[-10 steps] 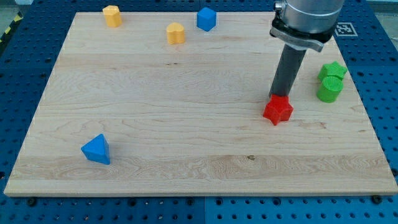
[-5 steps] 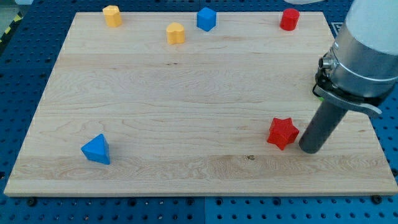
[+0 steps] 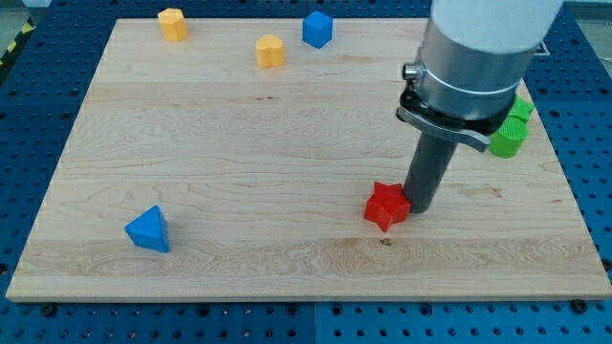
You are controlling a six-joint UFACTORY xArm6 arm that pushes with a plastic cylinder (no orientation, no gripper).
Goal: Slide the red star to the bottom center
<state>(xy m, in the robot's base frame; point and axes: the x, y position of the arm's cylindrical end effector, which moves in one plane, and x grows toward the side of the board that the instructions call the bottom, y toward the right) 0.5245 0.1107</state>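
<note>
The red star [image 3: 385, 205] lies on the wooden board [image 3: 239, 143], right of centre and near the view's bottom. My tip [image 3: 418, 204] rests on the board touching the star's right side. The arm's grey body rises above it toward the view's top right and hides part of the board there.
A blue triangular block [image 3: 148, 229] sits at the bottom left. An orange block [image 3: 172, 23], a yellow block [image 3: 271, 50] and a blue block [image 3: 316, 29] stand along the top. Green blocks [image 3: 510, 134] show at the right edge, partly hidden by the arm.
My tip went from above the star around to its right side, then moved left. The star slid down and then left toward the bottom centre. The arm now hides the red cylinder at the top.
</note>
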